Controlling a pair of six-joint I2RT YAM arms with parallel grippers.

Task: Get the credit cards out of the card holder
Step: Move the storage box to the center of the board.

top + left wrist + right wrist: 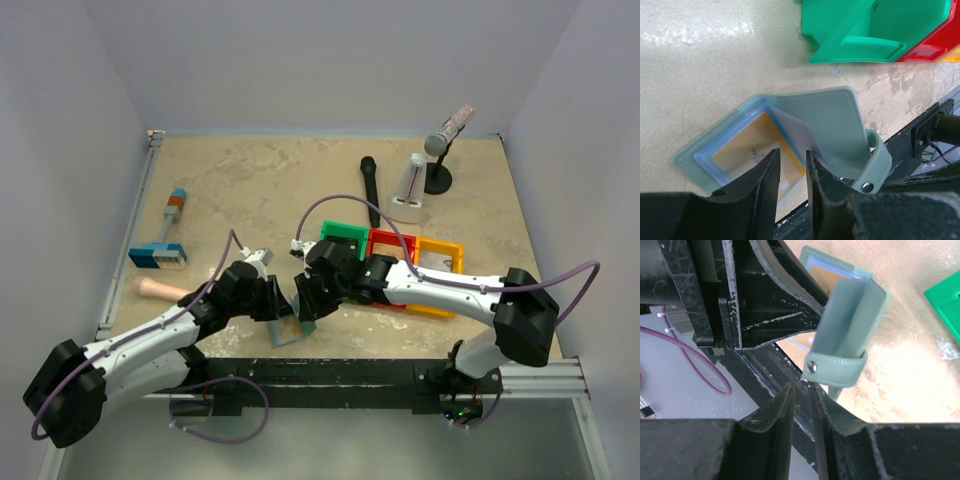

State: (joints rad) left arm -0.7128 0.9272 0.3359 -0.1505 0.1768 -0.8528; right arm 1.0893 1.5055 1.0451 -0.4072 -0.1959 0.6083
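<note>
The grey-blue card holder (288, 330) lies open near the table's front edge, between my two grippers. One panel (695, 155) lies flat, and a tan-orange credit card (747, 142) shows in its clear window. The other panel (825, 120) stands raised, with its snap strap (880, 165) hanging free. My left gripper (792, 155) hovers over the flat panel, its jaws a narrow gap apart and nothing between them. One of its fingers (827, 185) touches the raised panel. My right gripper (802, 387) is narrowly open just below the strap (840, 367), gripping nothing. No other credit cards show.
Green (345, 240), red (390, 245) and yellow (440, 262) bins stand in a row just behind the grippers. Farther back are a black microphone (370, 190), a stand (440, 150) and a white holder (408, 190). A blue-and-orange tool (165, 235) lies left. The black base rail (330, 372) runs close by.
</note>
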